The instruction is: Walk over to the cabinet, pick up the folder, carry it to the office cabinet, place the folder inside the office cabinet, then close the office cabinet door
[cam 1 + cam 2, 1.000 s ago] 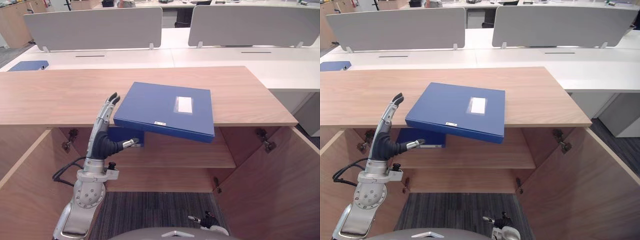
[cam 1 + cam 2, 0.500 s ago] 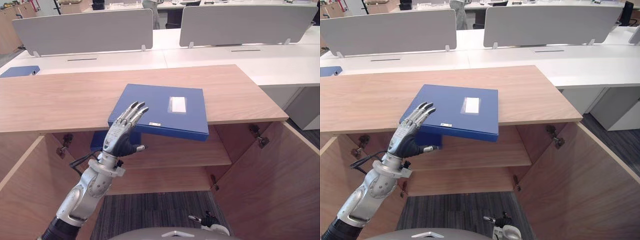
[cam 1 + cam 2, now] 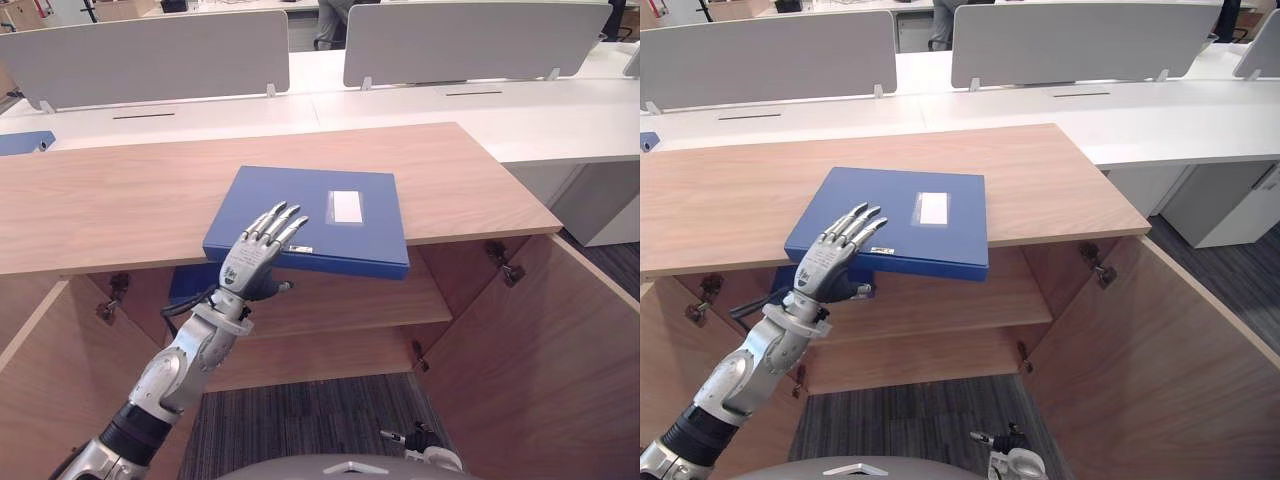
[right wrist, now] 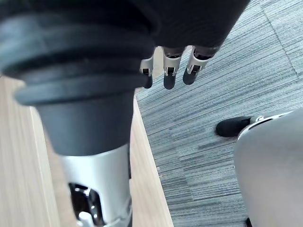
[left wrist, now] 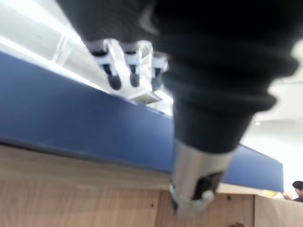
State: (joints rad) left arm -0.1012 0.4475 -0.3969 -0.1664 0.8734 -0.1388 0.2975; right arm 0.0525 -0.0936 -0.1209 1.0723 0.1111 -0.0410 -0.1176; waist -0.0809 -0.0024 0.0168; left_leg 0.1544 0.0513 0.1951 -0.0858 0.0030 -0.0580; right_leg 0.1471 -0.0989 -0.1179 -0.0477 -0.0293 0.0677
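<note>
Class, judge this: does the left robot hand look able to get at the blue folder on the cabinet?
Probably yes: the left robot hand is open at the overhanging near corner of the folder, with nothing between them.

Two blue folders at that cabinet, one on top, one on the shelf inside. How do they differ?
The top folder juts over the front edge of the cabinet top; the shelf folder lies inside. The top folder shows nearly whole, with a pale label; the shelf folder is mostly hidden, partly behind the left hand, whose straight fingers rest on the top folder. Both are blue and flat.
</note>
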